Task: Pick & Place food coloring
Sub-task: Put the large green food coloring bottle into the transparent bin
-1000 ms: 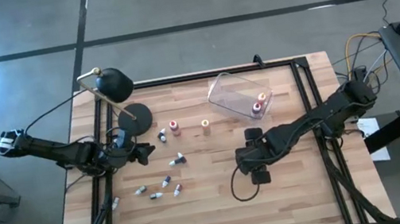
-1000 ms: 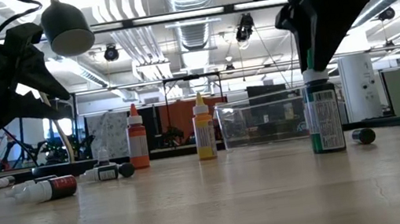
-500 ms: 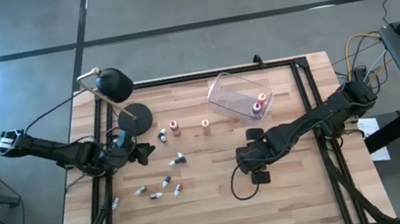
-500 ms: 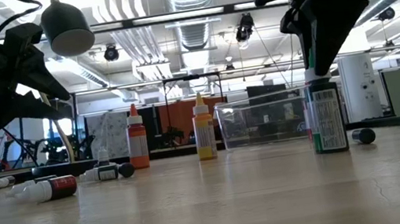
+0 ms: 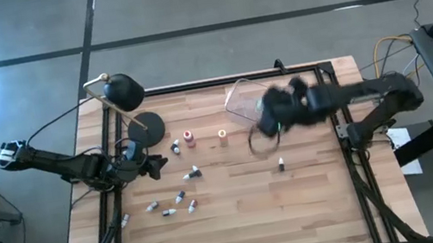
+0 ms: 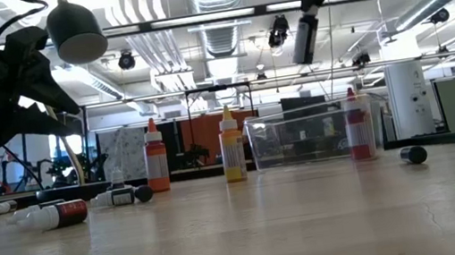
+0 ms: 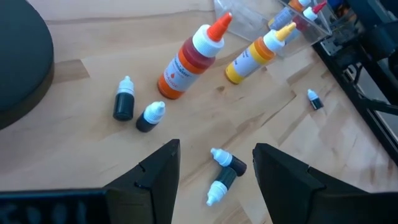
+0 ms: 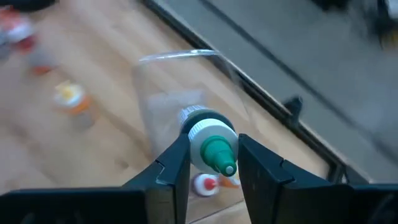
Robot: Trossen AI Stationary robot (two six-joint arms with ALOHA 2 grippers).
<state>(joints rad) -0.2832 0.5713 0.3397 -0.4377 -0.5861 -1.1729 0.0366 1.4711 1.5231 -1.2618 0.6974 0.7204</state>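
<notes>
A green-capped bottle (image 8: 211,146) of food coloring is held tight between the fingers of the right gripper (image 8: 214,163), up in the air over the clear tub (image 8: 180,93). A red-capped bottle (image 8: 208,183) is seen inside the tub. The left gripper (image 7: 214,177) is kept open and empty, far from the tub, above small bottles (image 7: 221,177) lying on the desk (image 7: 280,124). Red (image 7: 186,59) and yellow (image 7: 258,55) bottles are stood near the tub.

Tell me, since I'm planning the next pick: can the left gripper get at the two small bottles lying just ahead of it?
Probably yes. The left gripper is open and empty, and the pair of small bottles lies on bare wood directly ahead of it. The nearest other bottles sit apart from the pair, so nothing blocks the way.
</notes>
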